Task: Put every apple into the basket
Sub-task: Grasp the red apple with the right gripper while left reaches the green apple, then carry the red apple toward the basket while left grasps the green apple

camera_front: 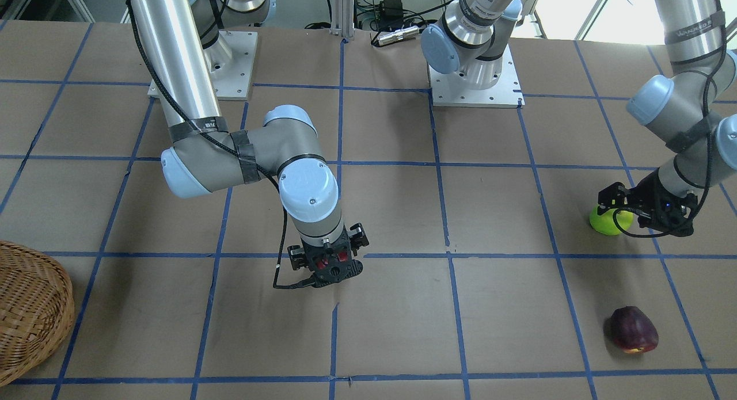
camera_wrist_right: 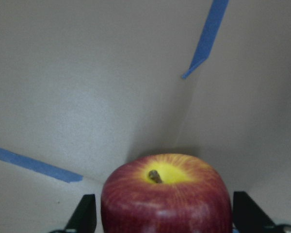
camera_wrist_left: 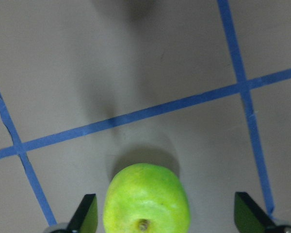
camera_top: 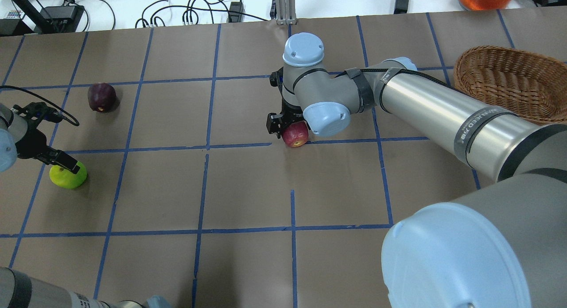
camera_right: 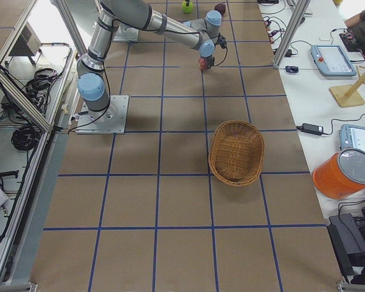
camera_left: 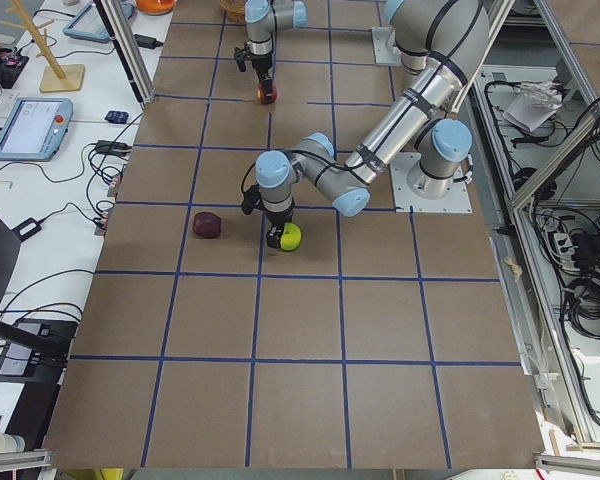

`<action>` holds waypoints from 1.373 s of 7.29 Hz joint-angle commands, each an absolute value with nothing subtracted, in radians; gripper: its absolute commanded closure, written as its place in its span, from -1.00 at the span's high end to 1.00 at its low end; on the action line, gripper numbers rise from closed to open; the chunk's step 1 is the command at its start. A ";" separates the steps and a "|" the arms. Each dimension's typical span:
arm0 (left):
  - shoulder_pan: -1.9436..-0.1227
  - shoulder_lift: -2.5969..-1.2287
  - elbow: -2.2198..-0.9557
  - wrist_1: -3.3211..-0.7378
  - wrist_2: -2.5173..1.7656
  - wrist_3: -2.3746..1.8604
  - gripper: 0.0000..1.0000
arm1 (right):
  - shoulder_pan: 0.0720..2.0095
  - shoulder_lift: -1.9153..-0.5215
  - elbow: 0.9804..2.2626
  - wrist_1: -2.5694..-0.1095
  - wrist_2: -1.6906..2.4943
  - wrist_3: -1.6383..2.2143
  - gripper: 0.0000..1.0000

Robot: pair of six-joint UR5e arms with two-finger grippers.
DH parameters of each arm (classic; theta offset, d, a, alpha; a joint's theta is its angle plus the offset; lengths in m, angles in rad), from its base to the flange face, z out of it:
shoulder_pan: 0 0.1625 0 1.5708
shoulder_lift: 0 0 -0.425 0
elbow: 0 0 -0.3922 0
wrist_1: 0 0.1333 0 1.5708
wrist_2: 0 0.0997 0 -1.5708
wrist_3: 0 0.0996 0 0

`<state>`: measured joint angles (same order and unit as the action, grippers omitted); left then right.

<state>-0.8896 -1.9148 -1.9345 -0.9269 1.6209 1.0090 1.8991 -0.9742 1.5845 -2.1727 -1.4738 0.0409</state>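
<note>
The left pincer [camera_wrist_left: 166,221] is held spread over the bench [camera_top: 248,188], its two fingers [camera_wrist_left: 85,213] pointing down on either side of the lime green apple [camera_wrist_left: 146,199]. The apple rests on the bench between them, stem end up. It sits closer to one finger, and a clear gap is left to the other. Near this pincer, on the side away from the robot's base, the dark maroon apple [camera_top: 102,97] lies on the bench, apart from the green one.

The right pincer [camera_wrist_right: 165,221] is likewise spread, and the red apple [camera_wrist_right: 165,194] with its yellowish patch is framed between the fingers, nearly filling the gap. Whether the pads touch it cannot be told. Well apart from this pincer, further toward the robot's right, the wicker basket [camera_top: 487,77] stands on the bench.
</note>
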 commanded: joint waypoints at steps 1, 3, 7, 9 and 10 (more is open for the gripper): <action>-0.885 -1.971 -1.940 -0.933 1.624 1.011 1.00 | 1.899 -0.969 1.591 -2.161 -1.476 0.080 0.74; -0.885 -1.971 -1.934 -0.934 1.624 1.011 0.48 | 1.863 -1.006 1.531 -2.063 -1.476 0.080 -0.96; -1.038 -1.919 -1.717 -1.277 1.615 0.632 -0.66 | 1.471 -1.138 1.361 -1.763 -1.544 -0.188 -1.00; -1.249 -1.911 -1.669 -1.302 1.592 0.305 -0.66 | 1.230 -1.131 1.345 -1.787 -1.572 -0.502 -1.00; -1.349 -1.910 -1.661 -1.295 1.573 0.178 -0.66 | 1.135 -1.102 1.347 -1.836 -1.581 -0.616 -1.00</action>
<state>-1.2193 -1.9125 -1.6799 -1.2899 1.5921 0.3590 1.2707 -1.1248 1.3502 -1.7931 -1.5686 -0.4482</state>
